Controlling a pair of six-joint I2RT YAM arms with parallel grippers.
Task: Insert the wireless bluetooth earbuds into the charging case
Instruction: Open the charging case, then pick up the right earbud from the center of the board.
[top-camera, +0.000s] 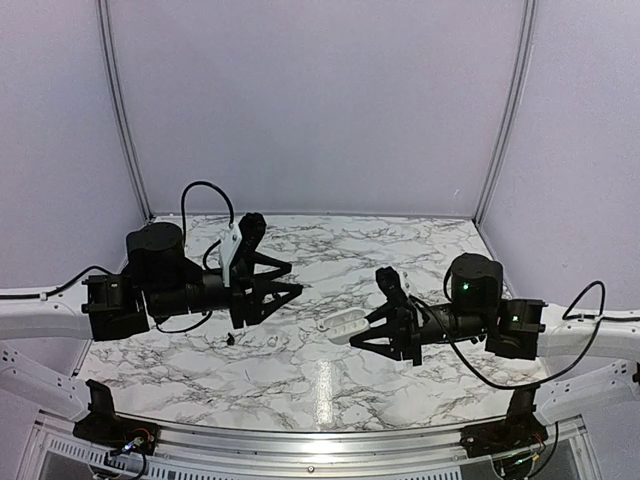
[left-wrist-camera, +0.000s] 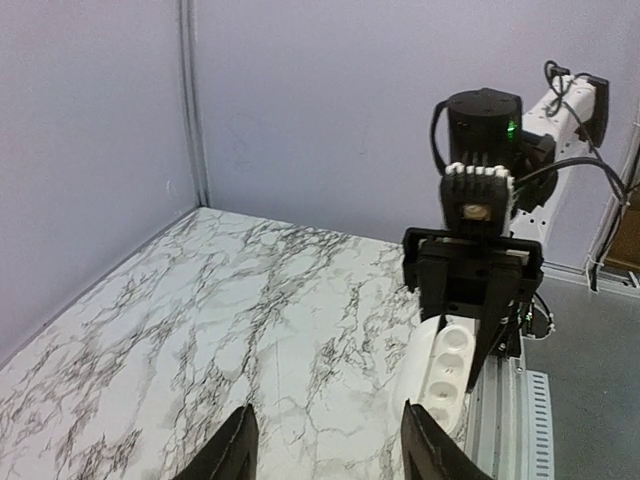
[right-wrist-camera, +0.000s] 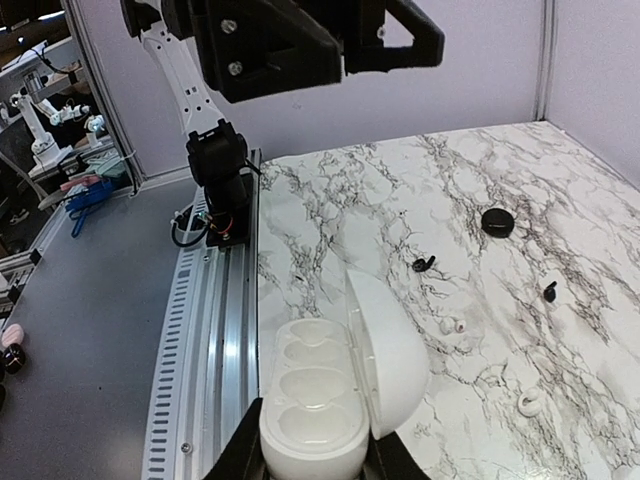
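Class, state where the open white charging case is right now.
In the top view, the white charging case is right of centre, gripped by the right hand over the marble table.

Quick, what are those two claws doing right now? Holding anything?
Left gripper: open, holding nothing.
Right gripper: shut on the white charging case, whose lid is open.

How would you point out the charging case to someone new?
Above the marble table, find the right gripper. Clamped in it is the white charging case, its lid open beside a row of empty wells. Unlike the tiny black and white earbuds lying loose on the marble, it is much larger and held.
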